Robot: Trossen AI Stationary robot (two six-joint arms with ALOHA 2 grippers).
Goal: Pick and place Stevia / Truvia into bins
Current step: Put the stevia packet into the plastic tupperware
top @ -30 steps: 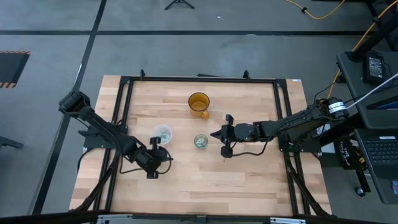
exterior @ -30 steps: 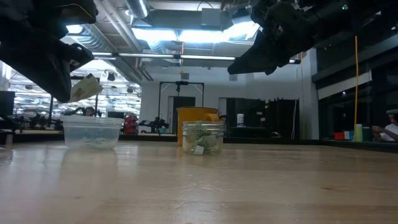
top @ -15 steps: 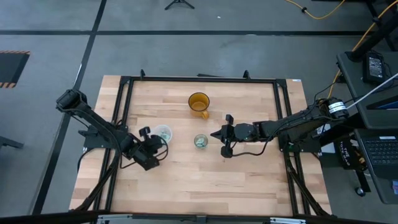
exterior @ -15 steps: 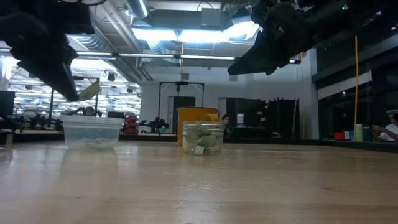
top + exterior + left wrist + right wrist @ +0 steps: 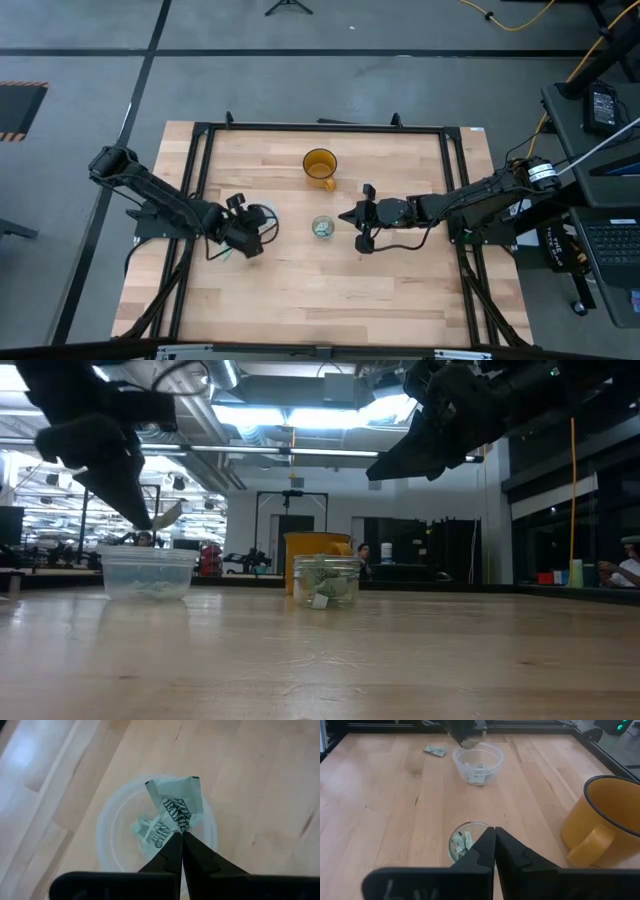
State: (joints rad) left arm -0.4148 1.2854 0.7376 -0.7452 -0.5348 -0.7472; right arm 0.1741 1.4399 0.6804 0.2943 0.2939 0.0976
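- High view: the left pincer [image 5: 252, 232] hangs at the clear cup [image 5: 262, 214]; the right pincer [image 5: 346, 216] waits beside the small cup [image 5: 322, 227] on the surface [image 5: 400, 280].
- Low view: a sachet [image 5: 166, 516] hangs above the clear cup.
- Left wrist view: the pincer is clamped on the sachet, over another sachet [image 5: 150, 833] in the cup.
- Right wrist view: fingers together, empty; one loose sachet [image 5: 434, 750] lies beyond the clear cup.

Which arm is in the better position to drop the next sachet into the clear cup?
The left. The left gripper is shut on a sachet directly above the clear cup. The right gripper is shut, holds nothing, and hovers by the small cup.
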